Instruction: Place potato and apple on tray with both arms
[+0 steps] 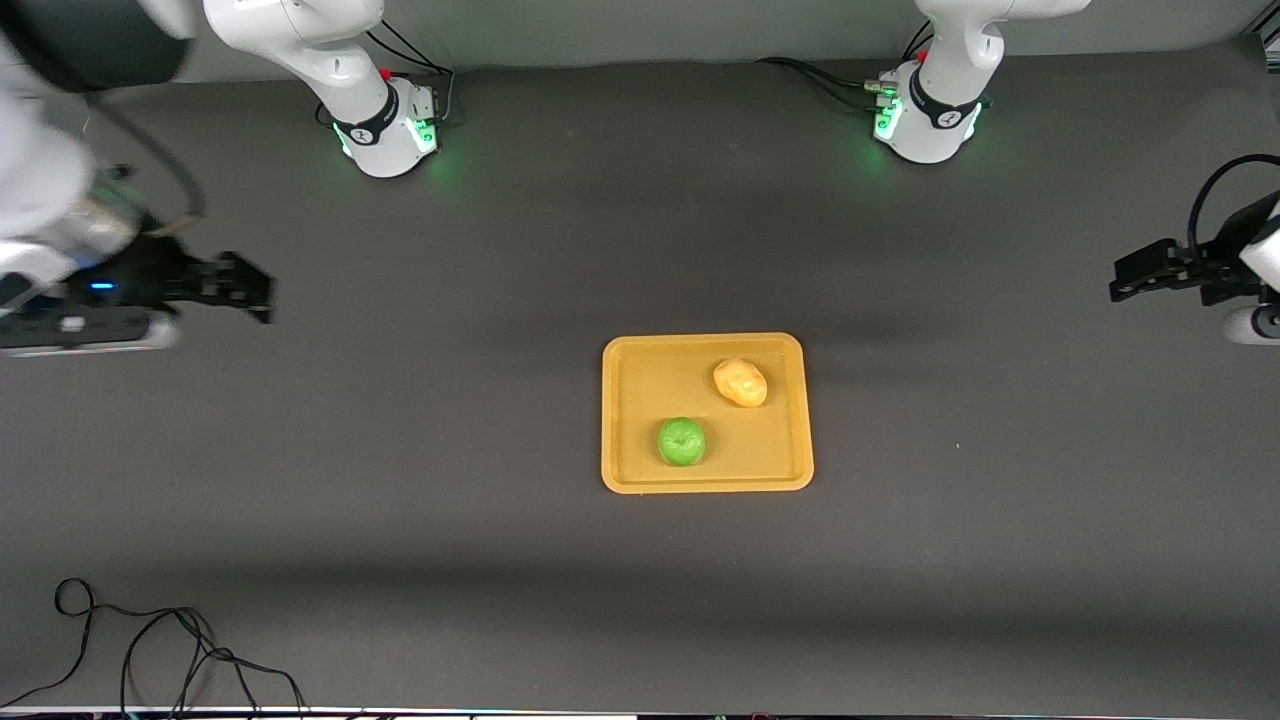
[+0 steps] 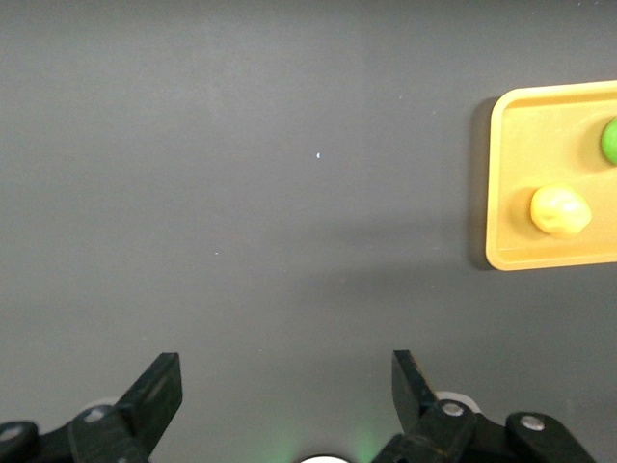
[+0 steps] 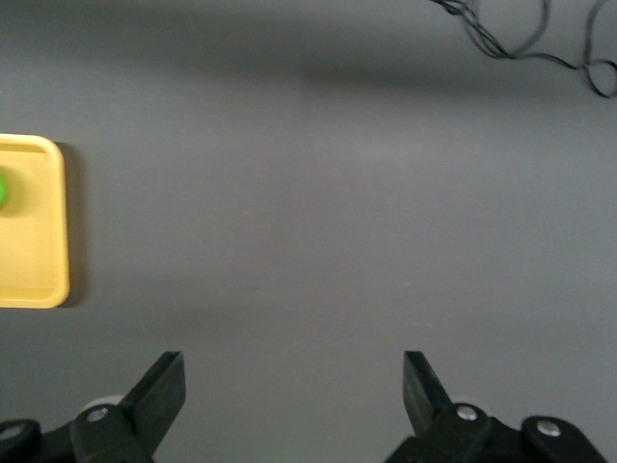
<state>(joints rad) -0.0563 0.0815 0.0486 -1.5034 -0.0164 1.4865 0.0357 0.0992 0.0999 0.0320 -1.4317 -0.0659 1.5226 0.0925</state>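
Observation:
The orange-yellow tray (image 1: 625, 470) lies at the table's middle. The green apple (image 1: 681, 441) sits in it near the front rim. The yellow-tan potato (image 1: 740, 381) sits in it farther from the front camera, toward the left arm's end. My left gripper (image 1: 1125, 280) is open and empty, held up over bare table at the left arm's end. My right gripper (image 1: 255, 290) is open and empty over bare table at the right arm's end. The left wrist view shows the tray (image 2: 506, 183), potato (image 2: 560, 210) and apple (image 2: 609, 141). The right wrist view shows the tray's corner (image 3: 43, 241) and apple's edge (image 3: 3, 189).
A loose black cable (image 1: 170, 650) lies on the dark table near the front edge at the right arm's end; it also shows in the right wrist view (image 3: 521, 39). The two arm bases (image 1: 395, 125) (image 1: 925, 120) stand along the table's back edge.

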